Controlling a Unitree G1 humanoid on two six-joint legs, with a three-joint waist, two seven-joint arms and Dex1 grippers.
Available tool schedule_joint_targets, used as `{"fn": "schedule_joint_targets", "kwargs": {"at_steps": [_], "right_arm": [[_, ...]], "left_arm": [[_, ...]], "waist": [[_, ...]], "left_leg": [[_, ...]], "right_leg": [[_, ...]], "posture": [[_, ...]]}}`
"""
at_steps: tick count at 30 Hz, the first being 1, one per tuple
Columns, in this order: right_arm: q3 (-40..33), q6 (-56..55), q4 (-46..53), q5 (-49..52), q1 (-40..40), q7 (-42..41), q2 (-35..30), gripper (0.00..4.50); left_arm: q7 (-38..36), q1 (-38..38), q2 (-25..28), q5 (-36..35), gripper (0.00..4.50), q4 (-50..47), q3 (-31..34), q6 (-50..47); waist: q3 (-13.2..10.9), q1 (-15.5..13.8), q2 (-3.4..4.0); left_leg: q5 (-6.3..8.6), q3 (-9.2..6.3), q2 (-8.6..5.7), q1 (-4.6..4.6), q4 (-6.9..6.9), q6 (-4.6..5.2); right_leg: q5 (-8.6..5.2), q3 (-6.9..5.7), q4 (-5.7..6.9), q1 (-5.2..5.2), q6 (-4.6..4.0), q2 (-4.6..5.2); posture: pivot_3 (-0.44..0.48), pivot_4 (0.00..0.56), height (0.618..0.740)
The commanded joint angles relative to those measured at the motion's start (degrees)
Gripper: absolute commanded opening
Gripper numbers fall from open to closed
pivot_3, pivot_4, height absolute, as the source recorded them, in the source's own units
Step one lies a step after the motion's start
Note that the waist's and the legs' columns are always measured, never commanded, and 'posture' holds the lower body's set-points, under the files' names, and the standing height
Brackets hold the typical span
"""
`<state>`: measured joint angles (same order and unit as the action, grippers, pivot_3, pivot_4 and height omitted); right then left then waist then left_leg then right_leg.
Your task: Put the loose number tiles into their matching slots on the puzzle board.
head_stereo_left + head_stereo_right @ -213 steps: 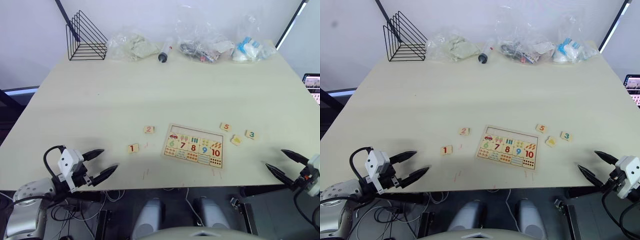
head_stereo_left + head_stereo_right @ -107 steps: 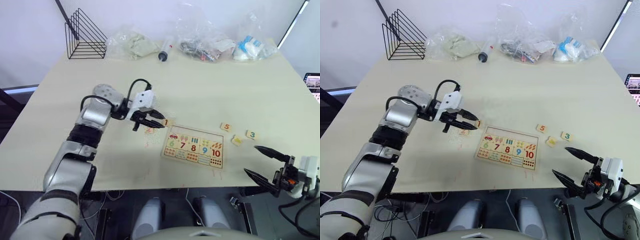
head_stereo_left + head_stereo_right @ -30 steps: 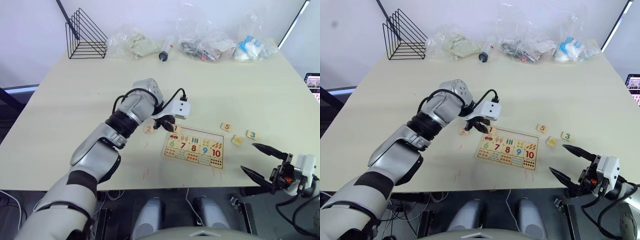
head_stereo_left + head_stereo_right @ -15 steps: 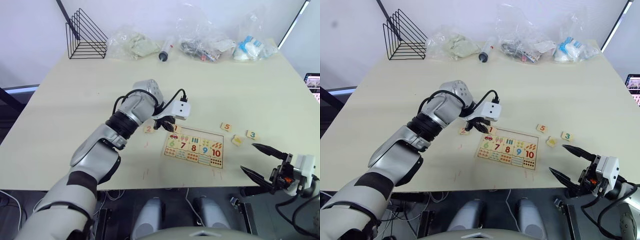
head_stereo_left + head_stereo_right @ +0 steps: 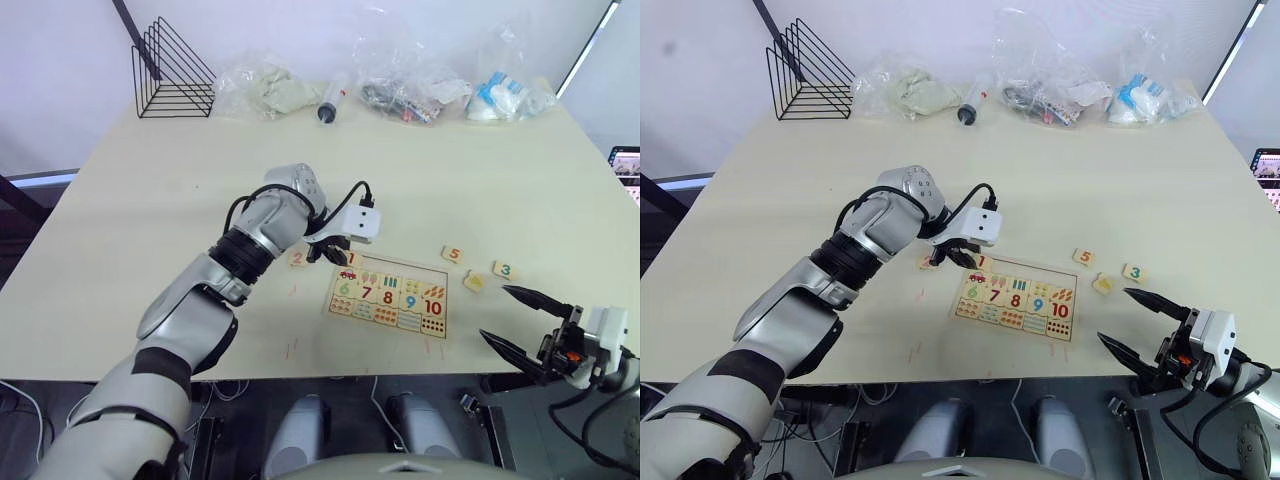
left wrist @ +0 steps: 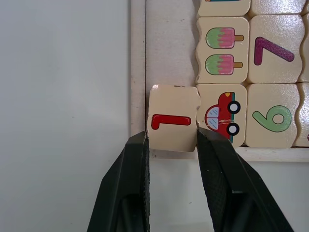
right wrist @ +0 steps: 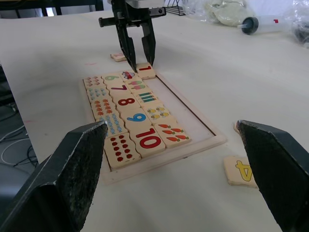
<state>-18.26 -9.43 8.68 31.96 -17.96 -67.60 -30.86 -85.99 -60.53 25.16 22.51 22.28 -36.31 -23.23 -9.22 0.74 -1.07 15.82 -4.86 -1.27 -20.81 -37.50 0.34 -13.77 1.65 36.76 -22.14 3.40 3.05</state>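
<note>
The puzzle board (image 5: 436, 330) lies near the table's front edge, with digits 6 to 10 and picture tiles in place. Its row of matching slots (image 6: 171, 43) is bare pale wood. My left gripper (image 6: 171, 140) is shut on the red number 1 tile (image 6: 173, 118), held over the board's corner slot beside the car tile and overlapping the frame. Loose tiles lie around the board: tile 2 (image 5: 297, 258) to its left, and tiles 5 (image 5: 452, 254), 3 (image 5: 504, 269) and 4 (image 7: 240, 170) to its right. My right gripper (image 5: 494, 312) hangs open over the table's front right part.
Along the far edge stand a black wire rack (image 5: 170, 72), clear plastic bags (image 5: 410, 80) and a syringe-like tube (image 5: 330, 102). The broad middle of the table (image 5: 200, 180) is bare wood.
Tile 1, once lying on the table left of the board, has been picked up by my left gripper and carried to the board's corner. Over the last second nothing has visibly moved.
</note>
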Motion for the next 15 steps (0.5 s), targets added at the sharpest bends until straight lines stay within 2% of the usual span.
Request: {"fn": "schedule_joint_targets", "kwargs": {"at_steps": [1,2,4,5,6,8,15], "right_arm": [[-0.5,-1.1,0.6,0.6,0.1,-0.3,-0.5,4.5],[-0.5,-1.1,0.5,0.6,0.1,-0.3,-0.5,4.5],[-0.5,-1.2,0.4,0.6,0.0,-0.4,-0.5,4.5],[-0.6,-1.2,0.4,0.6,0.0,-0.4,-0.5,4.5],[-0.6,-1.2,0.3,0.6,0.0,-0.5,-0.5,4.5],[-0.7,-1.2,0.3,0.6,-0.1,-0.5,-0.5,4.5],[-1.0,-1.4,0.1,0.5,-0.3,-0.4,-0.5,4.5]], "left_arm": [[-0.8,1.1,-0.1,-0.1,1.94,-1.4,-1.0,-0.4],[-0.9,1.1,-0.2,-0.3,2.34,-1.4,-0.9,-0.8],[-0.8,1.0,-0.1,-0.3,2.84,-1.6,-0.9,-0.7],[-0.8,0.9,-0.1,-0.2,3.33,-1.6,-0.9,-0.6],[-0.7,0.9,-0.1,-0.3,3.59,-1.7,-0.8,-0.8],[-0.9,0.7,-0.2,-0.5,4.41,-1.9,-0.5,-1.4],[-2.3,-1.6,0.8,-1.4,4.41,-2.2,1.0,-1.9]], "waist": [[0.0,0.0,0.0],[0.0,0.0,0.0],[0.0,0.0,0.0],[0.0,0.0,0.0],[0.0,0.0,0.0],[0.0,0.0,0.0],[0.0,0.0,0.0]], "left_leg": [[0.0,0.0,0.0,0.0,0.0,0.0],[0.0,0.0,0.0,0.0,0.0,0.0],[0.0,0.0,0.0,0.0,0.0,0.0],[0.0,0.0,0.0,0.0,0.0,0.0],[0.0,0.0,0.0,-0.01,0.0,0.0],[0.0,0.01,0.0,0.0,0.0,0.0],[0.0,0.0,0.0,-0.01,0.0,0.0]], "right_leg": [[0.0,0.0,0.0,0.0,0.0,0.0],[0.0,0.0,0.0,0.0,0.0,0.0],[0.0,0.0,0.0,0.0,0.0,0.0],[0.0,0.0,0.0,0.0,0.0,0.0],[0.0,0.0,0.0,0.0,0.0,0.0],[0.0,0.01,0.0,0.0,0.0,0.0],[0.0,0.0,0.0,0.0,0.0,0.0]], "posture": [[0.0,0.15,0.74],[0.0,0.15,0.74],[0.0,0.15,0.74],[0.0,0.15,0.74],[0.0,0.15,0.74],[0.0,0.15,0.74],[0.0,0.15,0.74]]}}
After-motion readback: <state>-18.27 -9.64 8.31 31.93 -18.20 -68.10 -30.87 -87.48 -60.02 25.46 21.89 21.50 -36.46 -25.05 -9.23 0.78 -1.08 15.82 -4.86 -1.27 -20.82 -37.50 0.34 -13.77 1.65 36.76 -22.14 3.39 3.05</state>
